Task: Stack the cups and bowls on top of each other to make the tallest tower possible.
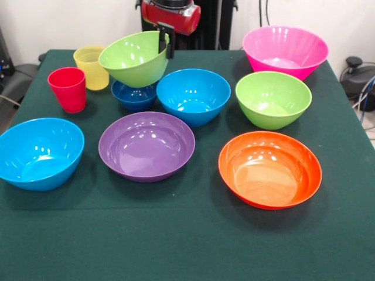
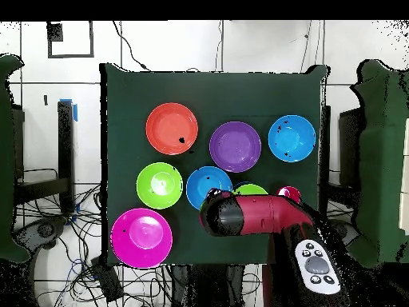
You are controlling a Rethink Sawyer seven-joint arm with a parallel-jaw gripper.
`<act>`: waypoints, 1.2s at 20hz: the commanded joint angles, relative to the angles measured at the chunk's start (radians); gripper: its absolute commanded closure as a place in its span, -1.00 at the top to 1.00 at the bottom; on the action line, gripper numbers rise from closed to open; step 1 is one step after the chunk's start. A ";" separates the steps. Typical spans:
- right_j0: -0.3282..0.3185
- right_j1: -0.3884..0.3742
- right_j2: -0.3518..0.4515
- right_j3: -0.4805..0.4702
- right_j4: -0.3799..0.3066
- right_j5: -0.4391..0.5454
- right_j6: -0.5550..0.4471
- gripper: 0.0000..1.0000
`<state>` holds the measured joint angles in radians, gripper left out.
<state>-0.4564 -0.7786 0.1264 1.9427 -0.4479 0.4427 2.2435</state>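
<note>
Claw (image 1: 164, 42) pinching the right rim of 1 lime green bowl (image 1: 133, 58), held tilted just above the small dark blue bowl (image 1: 134, 95) at the worktop's (image 1: 187, 246) back, left of centre, apparently for stacking; red cup (image 1: 68, 89) and yellow cup (image 1: 91, 67) stand left.

bowls (image 1: 147, 146): 8 | cups (image 1: 68, 89): 2 | table (image 1: 187, 246): 1

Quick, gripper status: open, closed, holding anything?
Gripper: closed on the rim of a lime green bowl, holding it tilted above the small dark blue bowl.
</note>
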 commanded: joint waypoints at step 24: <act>-0.044 0.078 0.039 -0.048 -0.093 -0.060 -0.044 -1.00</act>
<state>-0.4946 -0.7661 0.1262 1.9421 -0.4628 0.4427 2.2435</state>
